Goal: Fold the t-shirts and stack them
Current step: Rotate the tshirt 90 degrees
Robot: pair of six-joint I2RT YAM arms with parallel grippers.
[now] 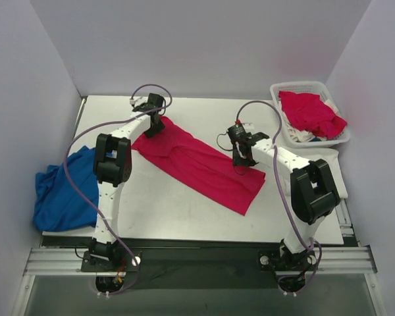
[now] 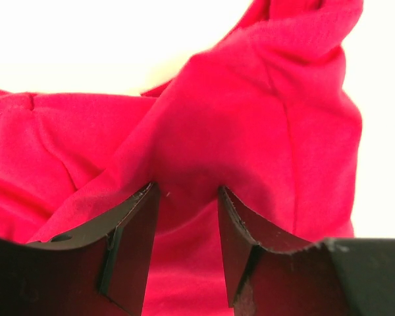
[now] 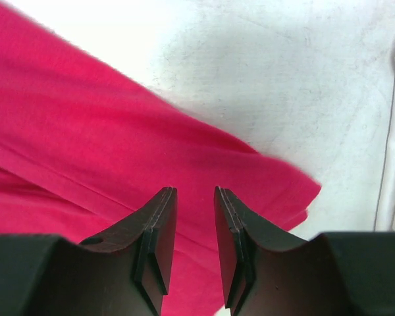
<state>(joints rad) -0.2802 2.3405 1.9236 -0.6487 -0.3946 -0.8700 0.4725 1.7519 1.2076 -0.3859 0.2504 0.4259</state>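
red t-shirt (image 1: 201, 164) on table, left hand (image 2: 187, 197) open at bunched cloth (far end), right hand (image 3: 194, 197) parted above its edge

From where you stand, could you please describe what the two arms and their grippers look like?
Both arms have white links with bulky black joint housings. A thin lilac-grey cable loops along each arm up to the wrist. The left gripper and right gripper each end in two flat, black, wedge-shaped fingers. I see no markings.
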